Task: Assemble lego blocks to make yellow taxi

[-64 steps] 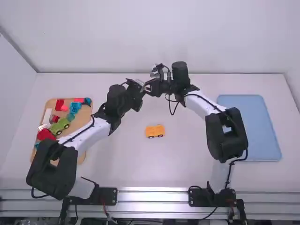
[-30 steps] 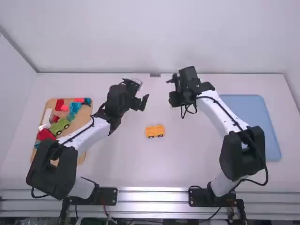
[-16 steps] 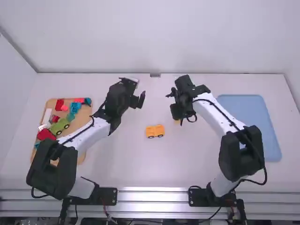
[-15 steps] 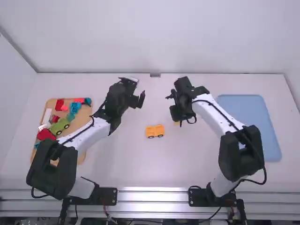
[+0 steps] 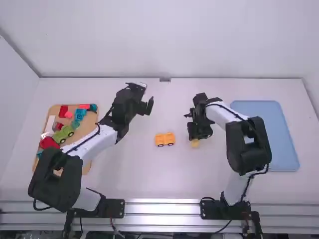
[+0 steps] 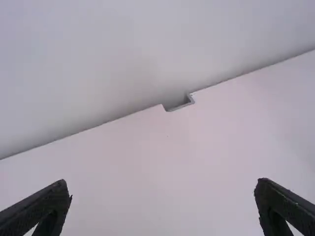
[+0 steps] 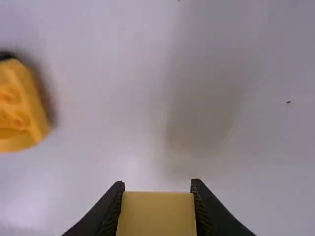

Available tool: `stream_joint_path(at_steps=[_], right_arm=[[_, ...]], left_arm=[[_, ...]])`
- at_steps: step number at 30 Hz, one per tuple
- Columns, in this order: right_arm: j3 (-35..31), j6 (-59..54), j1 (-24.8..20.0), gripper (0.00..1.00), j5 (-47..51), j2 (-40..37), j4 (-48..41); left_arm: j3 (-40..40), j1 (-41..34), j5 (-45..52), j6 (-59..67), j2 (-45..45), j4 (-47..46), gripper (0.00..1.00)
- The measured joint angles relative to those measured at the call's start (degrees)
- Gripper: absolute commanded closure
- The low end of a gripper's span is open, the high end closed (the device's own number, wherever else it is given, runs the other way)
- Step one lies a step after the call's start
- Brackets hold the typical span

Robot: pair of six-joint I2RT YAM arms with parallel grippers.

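Observation:
My right gripper (image 5: 195, 139) holds a yellow block (image 5: 195, 143) over the table, right of the yellow taxi base (image 5: 165, 139), which stands on its wheels at mid-table. In the right wrist view the right gripper (image 7: 157, 196) is shut on the yellow block (image 7: 157, 214), and part of the studded taxi base (image 7: 18, 110) shows on the table, apart from the block. My left gripper (image 5: 147, 106) is over the table, farther back and left of the base. In the left wrist view the left gripper (image 6: 162, 196) has wide-apart fingers with nothing between them.
A wooden tray (image 5: 86, 163) at the left bears red, teal, white and pink blocks and a green car piece (image 5: 63, 133); the left arm passes over its edge. A blue tray (image 5: 273, 134) lies at the right, beside the right arm.
With the yellow block in it, my right gripper has moved away from the left one, toward the camera, to the right of the taxi base. The left gripper has shifted slightly after they parted.

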Motion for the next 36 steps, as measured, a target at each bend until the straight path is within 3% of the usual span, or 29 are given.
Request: stream_joint_path(at_steps=[6,9,11,12,15,20,26,33,35,36], right_arm=[[3.98,-10.43,1.31,0.88,3.65,2.78,0.83],[4.26,-22.51,3.76,0.65,6.62,2.78,4.37],[4.26,-27.28,4.57,0.65,7.37,2.78,4.57],[4.26,-35.21,5.79,0.73,8.41,2.78,3.85],[4.24,-46.42,7.52,0.8,9.9,2.8,2.19],[4.24,-61.0,9.16,0.71,12.59,2.78,2.19],[4.24,-70.99,7.76,0.62,11.93,2.8,0.85],[4.24,-74.01,7.37,0.57,8.52,2.8,1.01],[4.24,-74.23,7.58,0.5,8.07,2.8,1.03],[4.24,-74.4,7.78,0.42,7.98,2.8,1.44]], left_arm=[[0.0,0.0,-0.02,0.0,-0.02,-1.46,0.01],[0.0,0.0,-1.33,0.0,-0.04,-1.66,0.01],[0.0,0.0,-1.77,0.0,-0.04,-1.77,0.01],[0.0,0.0,-2.69,0.07,-0.09,-1.99,0.01],[0.02,0.02,-3.5,0.22,-0.13,-2.86,0.01],[0.0,0.02,-4.04,0.2,-0.13,-5.57,0.01],[0.0,0.0,-4.04,0.2,-0.13,-6.95,0.01],[0.0,0.0,-4.07,-0.48,-0.13,-6.71,0.01],[0.0,0.0,-4.07,-0.52,-0.13,-6.73,0.01],[0.0,0.02,-4.07,-0.52,-0.13,-6.73,0.01]])
